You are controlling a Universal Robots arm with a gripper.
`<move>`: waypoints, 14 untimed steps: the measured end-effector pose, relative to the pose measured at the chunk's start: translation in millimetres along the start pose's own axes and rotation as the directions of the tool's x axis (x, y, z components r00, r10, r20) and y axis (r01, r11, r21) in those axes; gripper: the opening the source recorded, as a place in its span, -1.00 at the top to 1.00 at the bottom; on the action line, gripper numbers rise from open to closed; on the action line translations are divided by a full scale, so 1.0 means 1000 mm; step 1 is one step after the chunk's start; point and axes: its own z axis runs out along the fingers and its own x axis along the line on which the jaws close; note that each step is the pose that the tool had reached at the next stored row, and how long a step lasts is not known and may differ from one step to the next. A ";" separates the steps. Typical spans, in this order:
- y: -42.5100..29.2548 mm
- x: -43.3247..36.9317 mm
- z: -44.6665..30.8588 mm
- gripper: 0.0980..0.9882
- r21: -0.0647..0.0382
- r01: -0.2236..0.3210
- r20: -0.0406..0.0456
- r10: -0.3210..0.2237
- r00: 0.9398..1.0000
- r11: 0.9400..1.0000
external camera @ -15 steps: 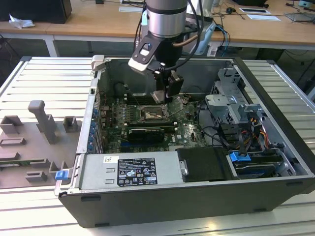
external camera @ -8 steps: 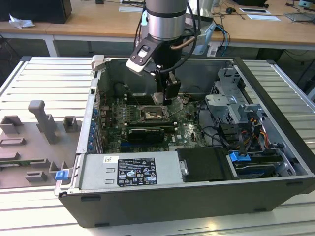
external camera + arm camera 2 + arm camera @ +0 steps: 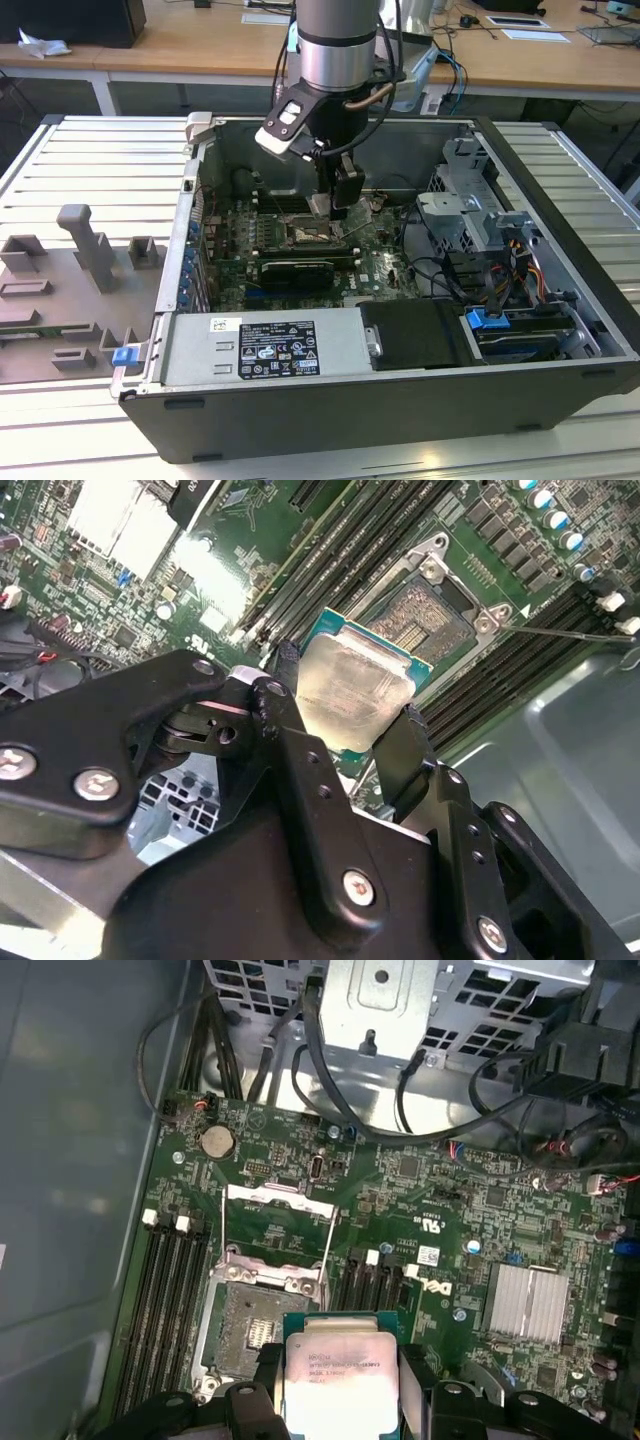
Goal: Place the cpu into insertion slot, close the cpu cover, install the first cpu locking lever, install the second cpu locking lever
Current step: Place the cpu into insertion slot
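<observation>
Worktop: slatted metal worktop (image 3: 70,430) carrying everything; at the exterior view's left a grey moulded fixture (image 3: 75,290) lies on it, beside the open computer case (image 3: 300,420).

Board: green circuit board (image 3: 385,265) lies flat on the floor of the case.

Pincer: the pincer (image 3: 336,203) hangs from the arm over the middle of the board. In both wrist views its two black fingers (image 3: 290,740) are clamped on opposite edges of the cpu (image 3: 352,685).

Cpu: pale silver-beige face showing, held level in the air and clear of the board. In the first wrist view the cpu (image 3: 335,1375) sits just beside the socket and overlaps one corner of it, so it is not yet squared over it.

Insertion slot: the insertion slot (image 3: 250,1325) is bare, its dark contact field uncovered.

Cpu cover: the cpu cover (image 3: 278,1225) is swung back off the slot, hinged at its far edge.

Lever: a thin wire locking lever (image 3: 560,631) stands out away from the socket, unlatched.

Right side: metal drive cage (image 3: 470,215) and loose cables, well apart from the socket.

Progress: by my reading, step one is in hand. The chip is grasped and brought near but not seated. Closing the cover and both levers are left.
</observation>
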 end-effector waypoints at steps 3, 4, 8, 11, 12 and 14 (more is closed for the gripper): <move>-0.0002 0.0000 0.0024 0.00 0.005 0.000 -0.001 0.000 1.000 1.000; -0.0002 0.0000 0.0032 0.00 0.006 -0.001 -0.001 0.001 1.000 1.000; -0.0003 0.0000 0.0045 0.00 0.009 -0.001 -0.001 0.001 1.000 1.000; -0.0004 0.0000 0.0052 0.00 0.010 -0.001 -0.002 0.001 1.000 1.000; -0.0004 0.0000 0.0056 0.00 0.010 -0.001 -0.002 0.001 1.000 1.000; -0.0004 0.0001 0.0063 0.00 0.010 -0.001 -0.002 0.001 1.000 1.000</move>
